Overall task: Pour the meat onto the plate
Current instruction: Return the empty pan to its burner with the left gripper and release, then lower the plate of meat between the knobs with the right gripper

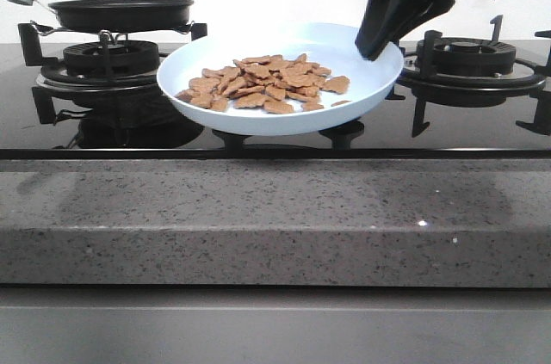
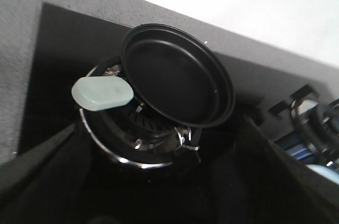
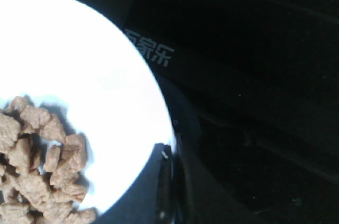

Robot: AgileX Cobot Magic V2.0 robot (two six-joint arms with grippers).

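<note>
The pale-blue plate (image 1: 344, 41) sits over the middle of the hob, tipped a little toward me. The meat (image 1: 263, 84), a heap of small reddish-brown pieces, lies on its near half. My right gripper (image 1: 376, 46) comes down from above and is shut on the plate's right rim. In the right wrist view its fingers (image 3: 168, 160) pinch the rim of the plate (image 3: 79, 65), beside the meat (image 3: 37, 166). The left gripper (image 2: 169, 181) is out of the front view. Its dark fingers (image 2: 37, 166) stand wide apart above the black pan (image 2: 177, 83), holding nothing.
The black frying pan (image 1: 120, 13) stands empty on the left burner (image 1: 108, 58), its pale green handle end (image 2: 101, 94) pointing left. The right burner grate (image 1: 469, 58) stands beside the plate. A grey speckled counter edge (image 1: 275, 218) runs along the front.
</note>
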